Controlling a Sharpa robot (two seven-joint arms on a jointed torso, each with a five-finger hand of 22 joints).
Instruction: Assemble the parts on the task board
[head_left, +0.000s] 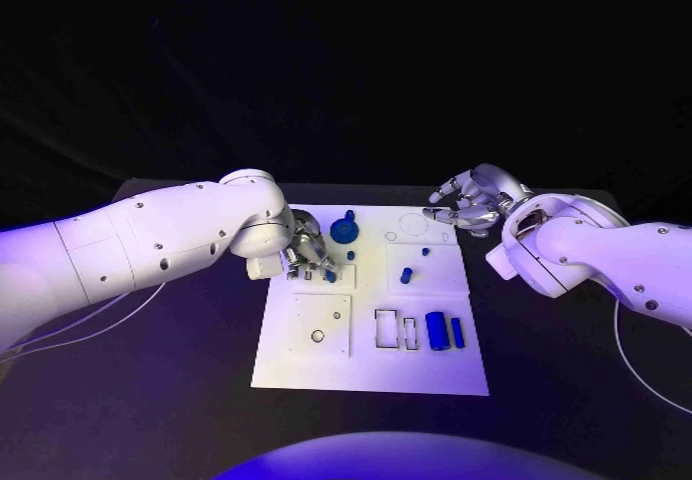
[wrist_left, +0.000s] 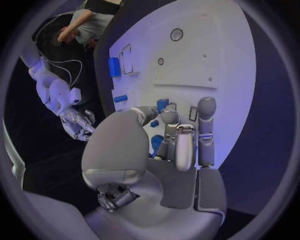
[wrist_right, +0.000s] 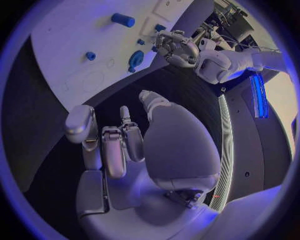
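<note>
The left hand (head_left: 303, 255) hovers over the task board (head_left: 368, 375), at its left edge, fingers curled among small blue parts (head_left: 405, 275); whether it holds one, I cannot tell. The right hand (head_left: 464, 205) hovers beside the board's far right corner, fingers apart and empty. A blue round knob (head_left: 345, 231) stands near the left hand, and blue cylinders (head_left: 437, 331) lie by the rectangular slots (head_left: 389, 329).

My rig's two arms are glossy white shells with rounded, bulbous joints. The left arm (head_left: 159, 240) carries small dark screw holes dotted along its casing, and the right arm (head_left: 606, 255) has the same. Thin pale cables (head_left: 72, 325) trail beside the left one. Each robot hand is silver-grey metal, left (head_left: 306, 255) and right (head_left: 464, 205), with segmented fingers (wrist_left: 206, 130) and a smooth domed thumb base.
</note>
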